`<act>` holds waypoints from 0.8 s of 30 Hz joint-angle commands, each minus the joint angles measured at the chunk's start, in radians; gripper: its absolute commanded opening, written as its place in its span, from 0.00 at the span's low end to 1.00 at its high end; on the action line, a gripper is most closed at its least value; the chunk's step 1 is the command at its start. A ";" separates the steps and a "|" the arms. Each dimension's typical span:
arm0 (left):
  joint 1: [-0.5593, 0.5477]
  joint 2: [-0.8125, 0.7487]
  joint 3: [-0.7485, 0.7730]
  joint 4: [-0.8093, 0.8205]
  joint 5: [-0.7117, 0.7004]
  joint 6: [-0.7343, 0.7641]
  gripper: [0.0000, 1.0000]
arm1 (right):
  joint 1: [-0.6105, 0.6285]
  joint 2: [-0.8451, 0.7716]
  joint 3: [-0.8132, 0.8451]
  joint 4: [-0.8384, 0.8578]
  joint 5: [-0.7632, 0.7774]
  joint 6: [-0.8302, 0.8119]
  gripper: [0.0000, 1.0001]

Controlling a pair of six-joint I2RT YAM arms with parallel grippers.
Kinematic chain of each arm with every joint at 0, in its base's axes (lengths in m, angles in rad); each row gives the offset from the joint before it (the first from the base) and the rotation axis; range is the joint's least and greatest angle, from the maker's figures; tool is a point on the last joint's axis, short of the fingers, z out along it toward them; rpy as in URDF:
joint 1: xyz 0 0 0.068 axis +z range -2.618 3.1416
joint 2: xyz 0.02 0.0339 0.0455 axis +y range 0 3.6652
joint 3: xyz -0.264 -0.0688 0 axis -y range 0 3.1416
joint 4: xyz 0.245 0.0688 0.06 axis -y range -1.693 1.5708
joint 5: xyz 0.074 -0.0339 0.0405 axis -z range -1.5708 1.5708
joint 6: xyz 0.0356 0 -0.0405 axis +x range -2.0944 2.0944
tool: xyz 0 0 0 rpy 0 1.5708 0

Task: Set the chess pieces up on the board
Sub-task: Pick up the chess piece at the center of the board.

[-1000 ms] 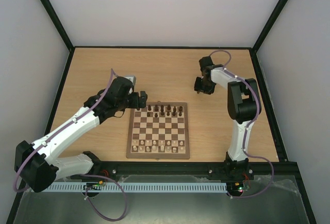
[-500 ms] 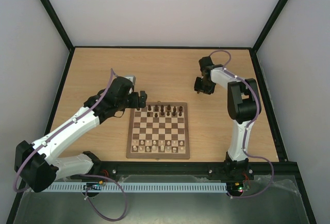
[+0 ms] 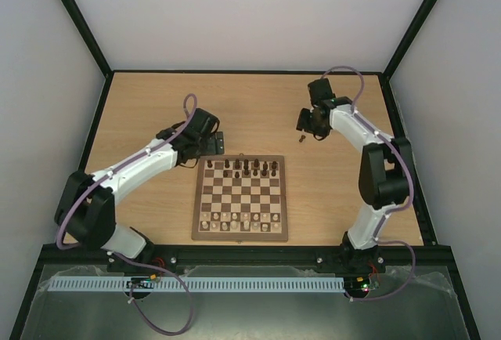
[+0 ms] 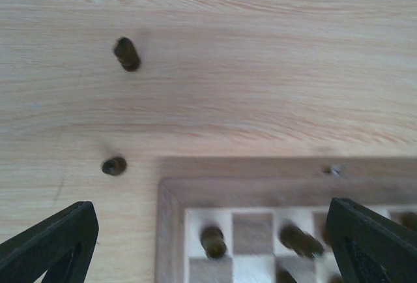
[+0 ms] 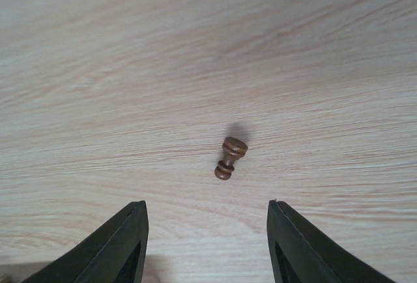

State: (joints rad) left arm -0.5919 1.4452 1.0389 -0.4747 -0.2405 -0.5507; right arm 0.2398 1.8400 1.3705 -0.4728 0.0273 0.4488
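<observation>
**Chess set-up: both claws open, three dark pieces off the board**

(a) Overhead view. Shows the board (image 3: 240,237) lying square-on in the near middle of the table (image 3: 258,97), with dark pieces (image 3: 246,168) ranged along its two far rows and pale pieces (image 3: 239,222) along its two near rows; too small to count.

(b) At the left claw (image 3: 215,142), just beyond the far left corner of the board: jaws spread wide, gripping nothing. Seen from its wrist camera, with the fingers (image 4: 49,244) at the lower corners of the view: the board's corner between them, a few dark pieces standing on its outer squares. Off the board, on bare wood: one dark piece (image 4: 127,54) well beyond the frame, and a second dark piece (image 4: 114,165) near the frame's corner, not touching it. Upright or toppled: cannot tell for either.

(c) At the right claw (image 3: 305,124), over the table beyond the far right corner of the board and well apart from it: jaws parted, nothing between them. Seen from its wrist camera: a single dark pawn (image 5: 230,158) on the table ahead of the fingertips (image 5: 130,231), in line with the gap, touching neither finger. Visible overhead too, just beside the claw on its near side.
</observation>
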 commanded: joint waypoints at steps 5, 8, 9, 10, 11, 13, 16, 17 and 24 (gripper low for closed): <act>0.158 0.144 0.149 0.009 -0.038 0.002 0.97 | 0.006 -0.080 -0.052 0.015 -0.040 -0.007 0.51; 0.189 0.237 0.237 -0.007 -0.025 0.024 0.83 | 0.011 -0.085 -0.067 0.031 -0.060 -0.005 0.51; 0.195 0.275 0.269 -0.018 -0.018 0.032 0.76 | 0.015 -0.090 -0.072 0.035 -0.064 -0.005 0.51; 0.199 0.309 0.300 -0.027 -0.014 0.043 0.71 | 0.018 -0.092 -0.075 0.038 -0.065 -0.005 0.51; 0.204 0.345 0.332 -0.041 -0.011 0.053 0.66 | 0.020 -0.095 -0.077 0.038 -0.069 -0.005 0.51; 0.215 0.401 0.367 -0.051 0.004 0.072 0.59 | 0.025 -0.100 -0.081 0.041 -0.075 -0.007 0.51; 0.241 0.461 0.388 -0.057 0.049 0.088 0.56 | 0.034 -0.104 -0.082 0.046 -0.084 -0.007 0.51; 0.247 0.472 0.386 -0.057 0.053 0.090 0.56 | 0.035 -0.103 -0.083 0.047 -0.085 -0.007 0.51; 0.251 0.510 0.349 -0.040 0.048 0.088 0.60 | 0.053 -0.089 -0.081 0.057 -0.099 -0.010 0.51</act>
State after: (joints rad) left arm -0.3466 1.9503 1.4048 -0.5007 -0.1970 -0.4732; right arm 0.2821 1.7550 1.2999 -0.4118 -0.0532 0.4484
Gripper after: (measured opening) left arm 0.596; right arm 0.512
